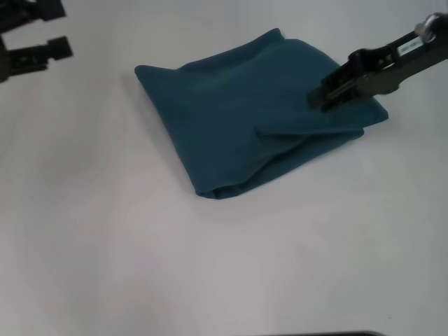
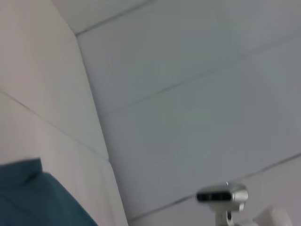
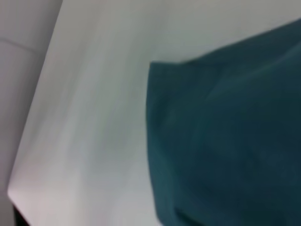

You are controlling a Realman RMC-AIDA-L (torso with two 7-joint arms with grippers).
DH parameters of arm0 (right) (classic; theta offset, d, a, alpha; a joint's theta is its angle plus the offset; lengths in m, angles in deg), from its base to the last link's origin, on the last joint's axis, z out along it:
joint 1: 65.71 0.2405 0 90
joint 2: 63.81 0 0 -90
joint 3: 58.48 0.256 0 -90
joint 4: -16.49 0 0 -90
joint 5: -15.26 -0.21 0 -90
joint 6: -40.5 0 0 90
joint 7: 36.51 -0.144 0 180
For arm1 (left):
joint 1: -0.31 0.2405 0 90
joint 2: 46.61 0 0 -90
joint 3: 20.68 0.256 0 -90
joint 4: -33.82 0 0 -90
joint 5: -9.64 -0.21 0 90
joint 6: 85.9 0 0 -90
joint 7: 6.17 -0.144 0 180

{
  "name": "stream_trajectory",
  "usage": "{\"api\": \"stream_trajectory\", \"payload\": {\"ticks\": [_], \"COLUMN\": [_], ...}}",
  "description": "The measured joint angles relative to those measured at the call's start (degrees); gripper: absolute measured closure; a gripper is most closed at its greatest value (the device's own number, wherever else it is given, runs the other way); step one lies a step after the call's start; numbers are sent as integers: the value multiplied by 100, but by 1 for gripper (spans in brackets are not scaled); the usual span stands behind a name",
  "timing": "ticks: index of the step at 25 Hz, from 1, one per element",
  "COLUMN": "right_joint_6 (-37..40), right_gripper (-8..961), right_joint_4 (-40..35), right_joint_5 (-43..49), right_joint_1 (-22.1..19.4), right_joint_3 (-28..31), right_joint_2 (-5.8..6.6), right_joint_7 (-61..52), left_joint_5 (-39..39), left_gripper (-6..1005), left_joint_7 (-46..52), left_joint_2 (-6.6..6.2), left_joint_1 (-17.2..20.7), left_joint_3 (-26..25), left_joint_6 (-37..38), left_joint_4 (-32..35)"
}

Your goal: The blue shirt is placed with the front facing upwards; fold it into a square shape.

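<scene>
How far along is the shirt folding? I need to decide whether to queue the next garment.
Mostly done: the blue shirt lies on the white table as a compact, roughly four-sided bundle with layered folds, no sleeves or lettering showing. In hand: the right gripper is over the bundle's right part. The left gripper sits apart at the far left. Left: the near right edge looks loose and uneven, so squaring up probably remains.

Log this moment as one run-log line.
blue shirt: folded, roughly square, on white table | right end effector: over shirt's right edge | left end effector: far-left, off shirt
</scene>
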Motion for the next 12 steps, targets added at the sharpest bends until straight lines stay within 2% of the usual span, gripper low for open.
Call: {"api": "stream_trajectory", "payload": {"ticks": [3,8,12], "right_joint_6": [-9,-154,-510], "right_gripper": [602,603,604], "right_joint_4": [85,109,323], "right_joint_5": [-136,-594,-740], "right_joint_1": [27,-28,-45], "right_joint_3": [25,34,3], "right_joint_2": [-132,-391,-511], "right_joint_7": [-10,66,71], "left_joint_5": [10,36,40], "left_gripper": [171,174,176], "left_joint_7": [57,59,58], "left_joint_2": [-56,-59,-46], "left_joint_1": [45,89,77], "left_joint_3": [-194,-242,-246], "left_joint_6": [-4,0,0], "left_joint_4": [0,-3,-20]}}
